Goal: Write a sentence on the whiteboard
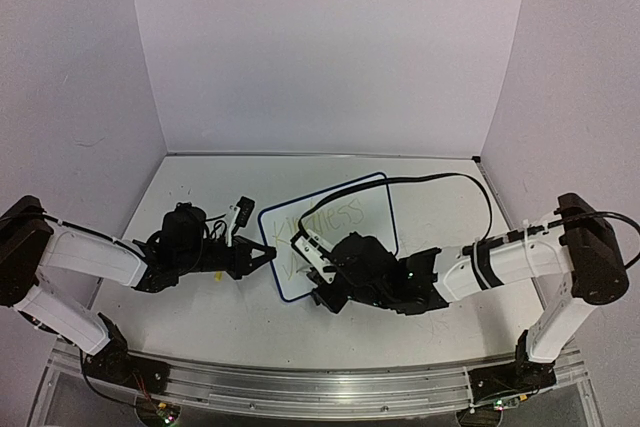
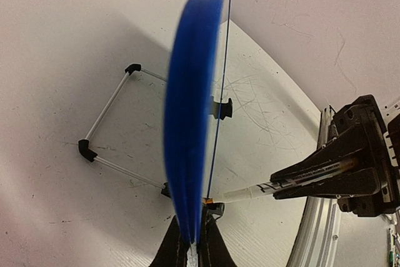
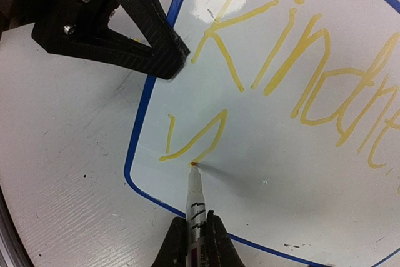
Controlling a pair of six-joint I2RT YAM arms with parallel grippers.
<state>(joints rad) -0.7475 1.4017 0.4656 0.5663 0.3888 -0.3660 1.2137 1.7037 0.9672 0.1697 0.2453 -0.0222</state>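
Right gripper closed on marker, tip touching whiteboard just ahead, under first line of sentence | left gripper pinching board's blue edge, ahead-left of right gripper | wire stand behind board seen only by left wrist; yellow lettering clearest from right wrist

Scuffed white desk inside a plain, pale booth

The desk is white, marked with grey scratches and small dark specks. Pale walls close it in on the left, far and right sides. An aluminium rail runs along its near edge, and a black cable loops over its far right part.
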